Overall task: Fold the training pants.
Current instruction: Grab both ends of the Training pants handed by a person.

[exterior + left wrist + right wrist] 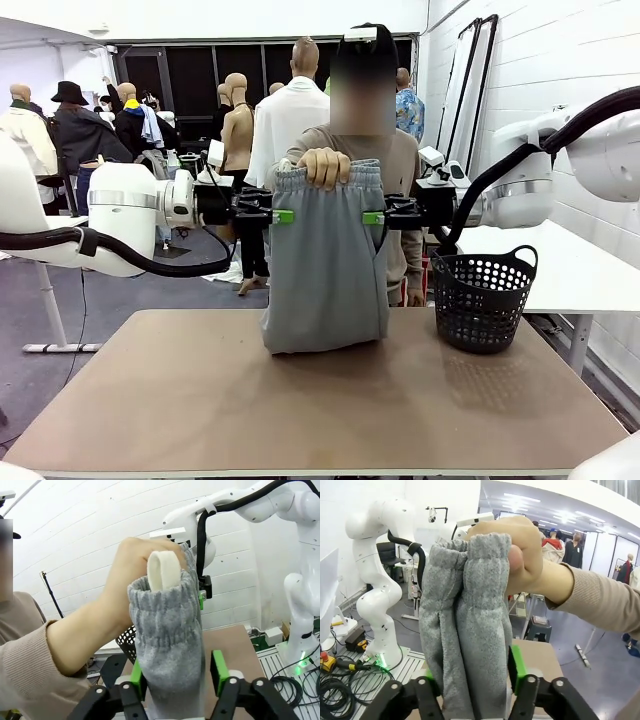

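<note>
Front view: holds the training pants up by the waistband in a person's hand, lower end on the desk. Left wrist view: straddles them with left end effector, unclenched, gap at one pad. Right wrist view: flanks them with right end effector; unclenched.

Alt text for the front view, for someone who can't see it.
A person's hand holds grey training pants up by the waistband, their lower end on a brown table, with the left tool and right tool at either side just below the waistband. A black mesh basket stands on the table's right.
</note>
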You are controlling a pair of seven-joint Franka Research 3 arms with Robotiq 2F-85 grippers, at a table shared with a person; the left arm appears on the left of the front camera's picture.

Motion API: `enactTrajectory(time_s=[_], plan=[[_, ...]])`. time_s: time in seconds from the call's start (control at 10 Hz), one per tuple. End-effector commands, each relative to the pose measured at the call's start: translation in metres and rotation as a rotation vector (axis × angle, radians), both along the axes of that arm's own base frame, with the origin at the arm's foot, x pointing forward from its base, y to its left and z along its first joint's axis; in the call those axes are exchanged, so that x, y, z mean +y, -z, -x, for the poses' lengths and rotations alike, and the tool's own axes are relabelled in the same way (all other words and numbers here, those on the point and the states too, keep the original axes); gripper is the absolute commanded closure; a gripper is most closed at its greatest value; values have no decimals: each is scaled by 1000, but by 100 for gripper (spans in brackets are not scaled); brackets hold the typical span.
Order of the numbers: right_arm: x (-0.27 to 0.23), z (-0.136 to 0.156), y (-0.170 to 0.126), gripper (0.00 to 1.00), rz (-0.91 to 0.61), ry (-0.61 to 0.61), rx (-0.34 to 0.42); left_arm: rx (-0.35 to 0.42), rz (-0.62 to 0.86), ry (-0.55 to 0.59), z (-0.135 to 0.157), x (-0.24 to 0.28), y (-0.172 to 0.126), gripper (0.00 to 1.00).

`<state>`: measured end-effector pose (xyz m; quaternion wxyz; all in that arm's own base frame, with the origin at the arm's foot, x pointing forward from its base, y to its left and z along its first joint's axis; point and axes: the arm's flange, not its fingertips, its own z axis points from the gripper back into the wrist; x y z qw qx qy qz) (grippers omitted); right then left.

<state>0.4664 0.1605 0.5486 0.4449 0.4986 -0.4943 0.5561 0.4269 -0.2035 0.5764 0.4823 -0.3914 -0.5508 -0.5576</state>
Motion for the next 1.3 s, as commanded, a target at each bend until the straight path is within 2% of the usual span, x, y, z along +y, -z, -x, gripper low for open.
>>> enactTrajectory(time_s=[0.0,0.1,0.9,1.0,1.1,1.2], plan=[[7,-6,-5,100,-35,-10,31,2,35,7,-1,1,4,93],[7,-6,-6,100,-33,-11,33,8,36,5,-1,0,5,100],[9,-8,-7,100,25,-14,97,52,43,-25,-14,4,11,100],[9,-9,-6,100,24,-14,96,67,13,-73,-21,4,11,100],[3,0,0,100,3,-14,77,32,11,-11,-8,4,10,100],[3,0,0,100,3,-14,77,32,11,-11,-8,4,10,100]])
